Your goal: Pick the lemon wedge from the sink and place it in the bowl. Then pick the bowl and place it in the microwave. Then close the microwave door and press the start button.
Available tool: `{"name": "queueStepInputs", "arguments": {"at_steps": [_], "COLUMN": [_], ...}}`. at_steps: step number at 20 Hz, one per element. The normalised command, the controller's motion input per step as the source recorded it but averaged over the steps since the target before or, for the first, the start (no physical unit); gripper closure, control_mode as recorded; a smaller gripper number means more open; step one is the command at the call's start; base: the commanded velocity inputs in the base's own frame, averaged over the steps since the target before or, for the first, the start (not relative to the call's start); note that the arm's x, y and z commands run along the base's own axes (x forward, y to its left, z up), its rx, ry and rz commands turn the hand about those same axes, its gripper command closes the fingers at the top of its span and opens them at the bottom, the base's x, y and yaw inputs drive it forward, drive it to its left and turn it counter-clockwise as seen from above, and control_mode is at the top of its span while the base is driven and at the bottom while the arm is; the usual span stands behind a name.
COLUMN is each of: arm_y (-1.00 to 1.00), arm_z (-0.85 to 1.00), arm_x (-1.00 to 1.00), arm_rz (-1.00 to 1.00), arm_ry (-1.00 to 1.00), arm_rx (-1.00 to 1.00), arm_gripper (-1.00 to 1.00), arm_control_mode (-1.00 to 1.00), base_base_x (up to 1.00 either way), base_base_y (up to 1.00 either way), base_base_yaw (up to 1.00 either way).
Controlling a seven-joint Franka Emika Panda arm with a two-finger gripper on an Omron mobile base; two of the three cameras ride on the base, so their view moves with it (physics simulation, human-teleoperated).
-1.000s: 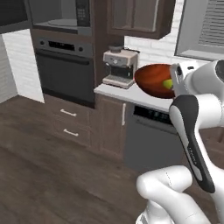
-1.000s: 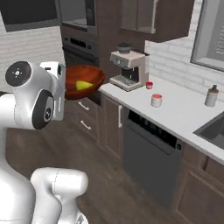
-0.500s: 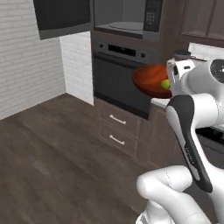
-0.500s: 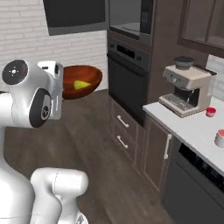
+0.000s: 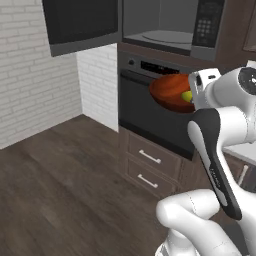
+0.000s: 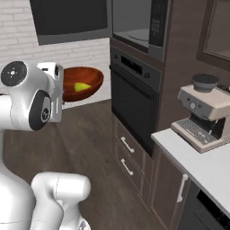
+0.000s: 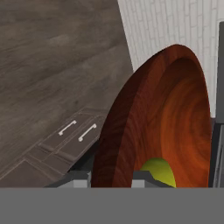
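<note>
Pinching the bowl (image 7: pixel 162 118) rim between narrowly parted fingers (image 7: pixel 78 180), lemon wedge (image 7: pixel 158 170) inside.

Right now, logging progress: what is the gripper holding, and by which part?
The gripper holds the bowl by its rim, with the lemon wedge inside.
</note>
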Motion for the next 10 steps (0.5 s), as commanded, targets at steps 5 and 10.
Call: {"name": "queueStepInputs", "arguments": {"at_steps": [5,10], "arm_y": [0.0,0.0], "arm_z": [0.0,0.0], "arm_x": [0.0,0.0], "arm_rz": [0.0,0.0], "arm_ry": [0.0,0.0], "arm_rx": [0.0,0.0], "arm_gripper": [1.0,1.0], "arm_control_mode": [1.0,1.0], "base_base_x": [1.0,1.0], "base_base_y": [0.0,0.02], "base_base_yaw": [0.0,0.0]}}
